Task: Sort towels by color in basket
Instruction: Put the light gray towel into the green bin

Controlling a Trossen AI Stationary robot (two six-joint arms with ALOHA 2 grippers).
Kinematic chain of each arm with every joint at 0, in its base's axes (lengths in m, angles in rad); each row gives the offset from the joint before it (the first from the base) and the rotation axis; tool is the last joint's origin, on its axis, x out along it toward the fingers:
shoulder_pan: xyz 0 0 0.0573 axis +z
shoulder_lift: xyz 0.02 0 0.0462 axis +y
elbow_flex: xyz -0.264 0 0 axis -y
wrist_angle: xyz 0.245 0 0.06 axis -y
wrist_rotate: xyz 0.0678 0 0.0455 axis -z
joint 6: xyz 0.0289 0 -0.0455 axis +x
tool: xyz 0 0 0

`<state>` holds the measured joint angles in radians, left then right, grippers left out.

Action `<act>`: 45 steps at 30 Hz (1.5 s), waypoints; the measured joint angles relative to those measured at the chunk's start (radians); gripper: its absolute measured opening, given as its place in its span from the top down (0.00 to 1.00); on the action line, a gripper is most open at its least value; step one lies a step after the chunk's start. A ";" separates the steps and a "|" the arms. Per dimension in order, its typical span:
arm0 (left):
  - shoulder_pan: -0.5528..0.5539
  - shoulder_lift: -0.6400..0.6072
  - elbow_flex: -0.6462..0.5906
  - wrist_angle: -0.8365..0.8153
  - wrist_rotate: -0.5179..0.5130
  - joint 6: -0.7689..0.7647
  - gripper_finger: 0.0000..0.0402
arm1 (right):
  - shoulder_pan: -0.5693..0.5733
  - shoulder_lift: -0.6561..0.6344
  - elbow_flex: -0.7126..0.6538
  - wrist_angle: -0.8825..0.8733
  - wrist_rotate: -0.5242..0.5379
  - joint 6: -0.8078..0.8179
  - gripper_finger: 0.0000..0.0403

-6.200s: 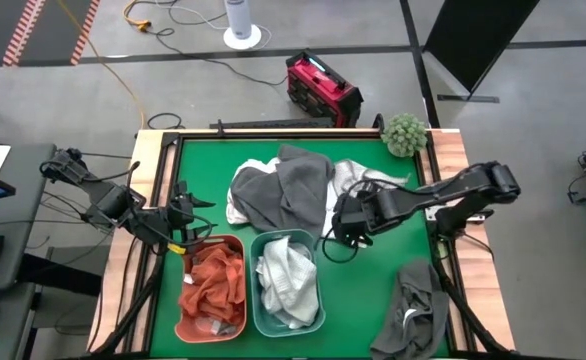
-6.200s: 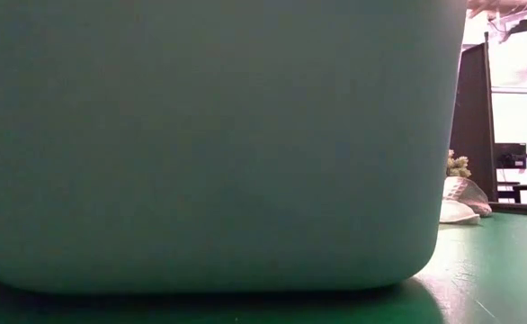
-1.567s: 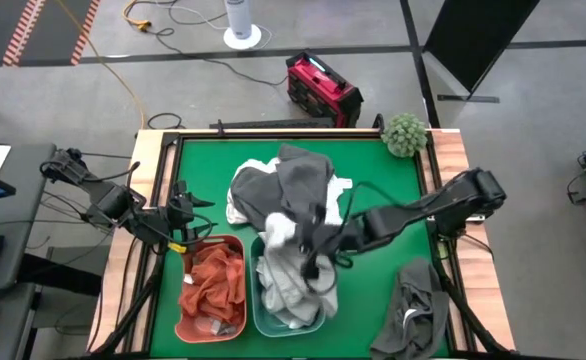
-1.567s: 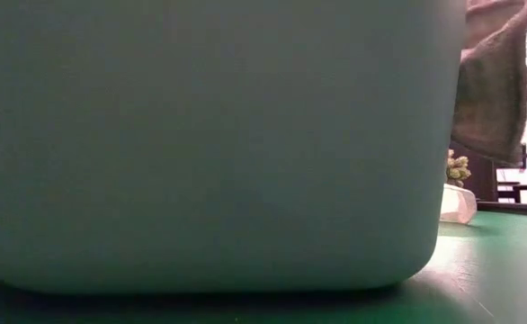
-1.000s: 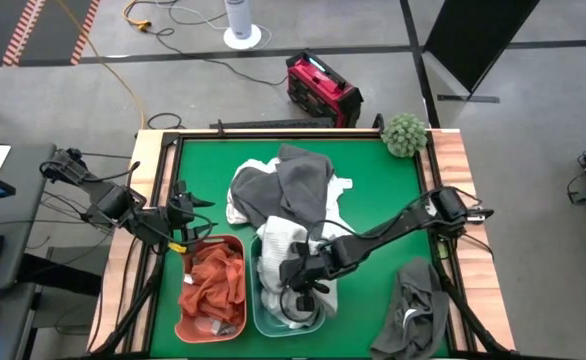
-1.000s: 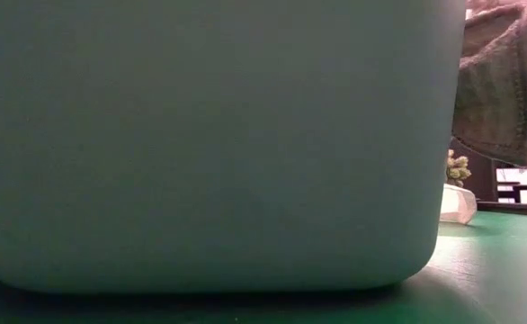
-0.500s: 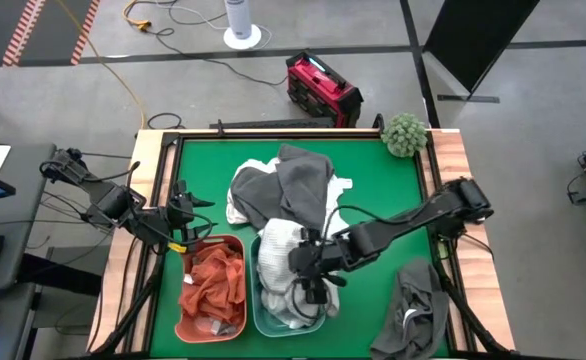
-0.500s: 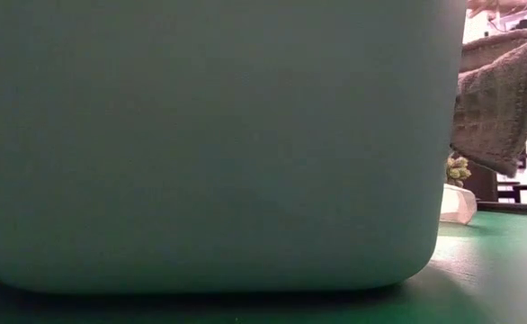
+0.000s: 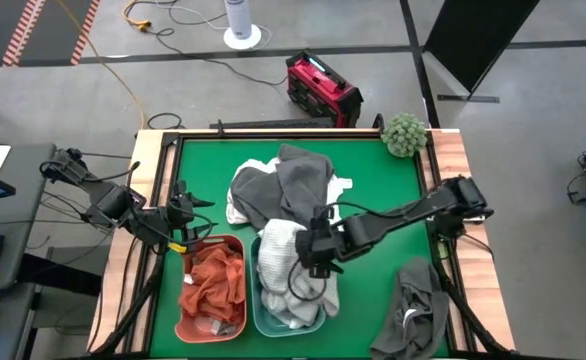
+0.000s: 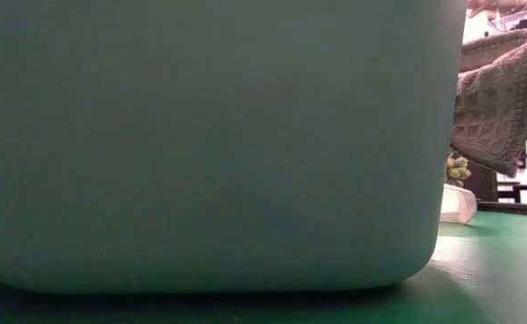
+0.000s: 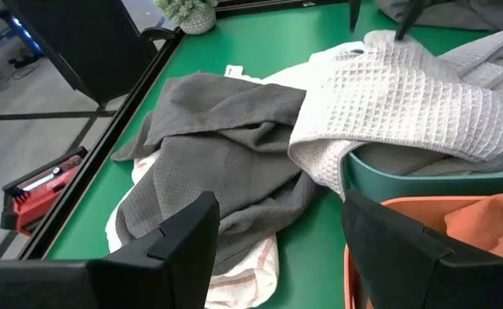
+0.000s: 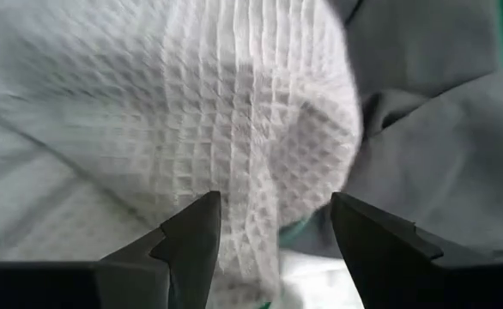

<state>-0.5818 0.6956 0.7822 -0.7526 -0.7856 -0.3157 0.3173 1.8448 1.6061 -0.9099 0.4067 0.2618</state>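
Note:
A teal basket [image 9: 255,292] holds light grey and white towels; a white waffle towel [image 9: 276,250] lies on top and drapes over its far rim [image 11: 406,182]. My right gripper [image 9: 311,262] hovers open just above that towel [image 12: 234,112], touching nothing. An orange basket [image 9: 181,300] beside it holds rust-orange towels [image 9: 213,285]. A pile of dark grey towels [image 9: 293,185] lies on the mat behind the baskets, over a white towel with red lines [image 11: 239,279]. My left gripper [image 9: 185,215] waits open at the table's left edge.
A grey towel [image 9: 418,305] lies heaped at the table's near right corner. A small green potted plant sits at the far right corner. In the low view the teal basket's wall [image 10: 209,144] fills the picture, with a grey towel [image 10: 495,99] hanging over its side.
My right gripper has moved in over the white waffle towel, which stays draped in the teal basket. The gripper has kept about the same height and moved toward the table's near edge.

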 joint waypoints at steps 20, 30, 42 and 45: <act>0.000 0.000 0.000 -0.009 -0.006 0.004 0.41 | -0.023 0.165 0.003 0.123 -0.067 -0.155 0.94; 0.000 0.000 0.000 -0.011 -0.008 0.005 0.41 | 0.077 0.156 0.320 0.133 -0.156 -0.324 0.94; 0.000 0.000 0.000 -0.016 -0.008 0.005 0.41 | 0.195 0.155 0.691 0.101 -0.041 -0.454 0.93; 0.000 0.000 0.000 -0.017 -0.007 0.005 0.41 | 0.215 0.149 0.753 0.103 -0.036 -0.510 0.94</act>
<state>-0.5816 0.6956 0.7822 -0.7694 -0.7931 -0.3107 0.5324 1.9941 2.3592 -0.8070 0.3708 -0.2479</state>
